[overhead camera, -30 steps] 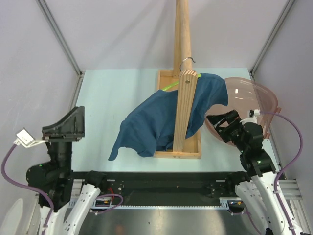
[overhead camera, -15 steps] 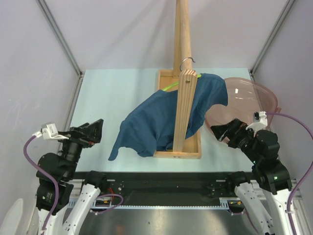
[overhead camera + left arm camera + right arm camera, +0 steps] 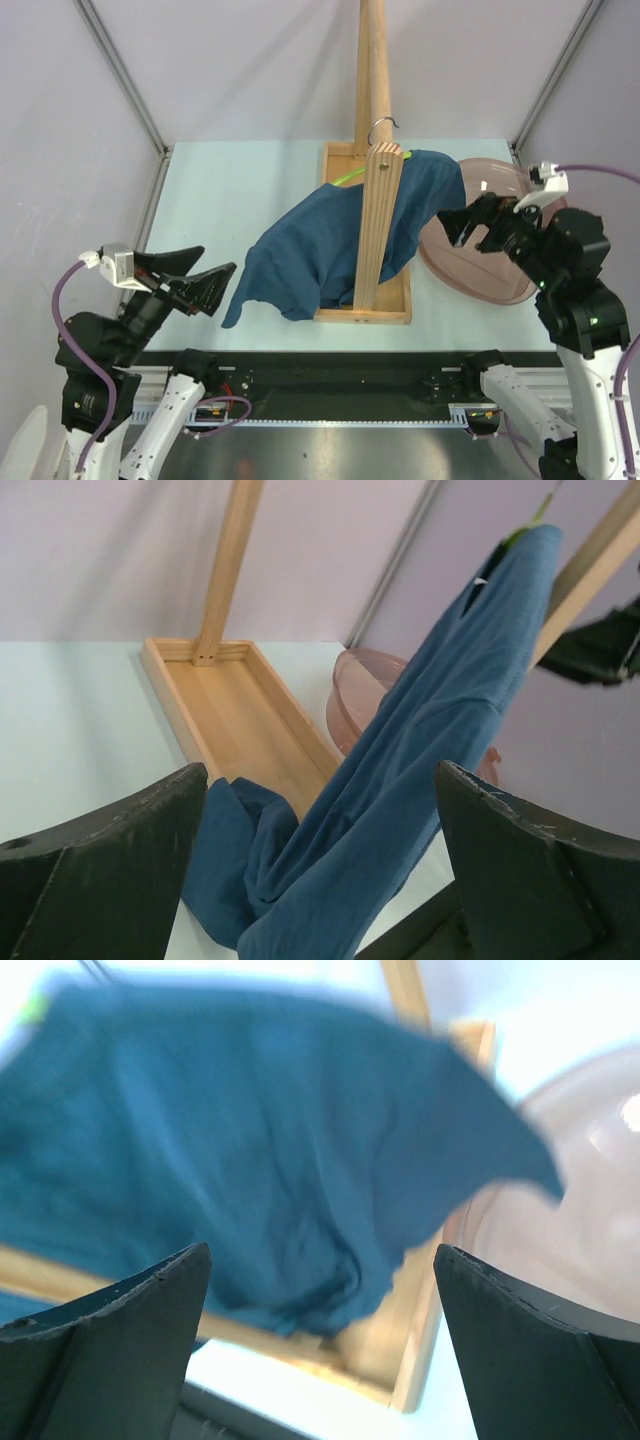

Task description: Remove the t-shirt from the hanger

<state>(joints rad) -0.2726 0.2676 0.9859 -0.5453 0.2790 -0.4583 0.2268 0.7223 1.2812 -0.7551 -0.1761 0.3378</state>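
The dark teal t-shirt hangs on the lime-green hanger. The hanger's silver hook rests on the wooden stand's pole. The shirt's lower hem spills over the stand's tray onto the table. My left gripper is open, high at the left, just short of the hem's corner. In the left wrist view the t-shirt drapes beyond the left gripper. My right gripper is open above the bowl, beside the shirt's right sleeve. The right wrist view is blurred, with the t-shirt ahead of the right gripper.
A pink translucent bowl lies at the right of the stand, under my right arm; the bowl also appears behind the shirt. The stand's flat upright board crosses in front of the shirt. Frame posts stand at the table's back corners.
My left gripper has dropped and swung right toward the hem's corner. My right gripper has risen and moved back over the bowl, which now looks flatter. Both stay open; the shirt has not moved.
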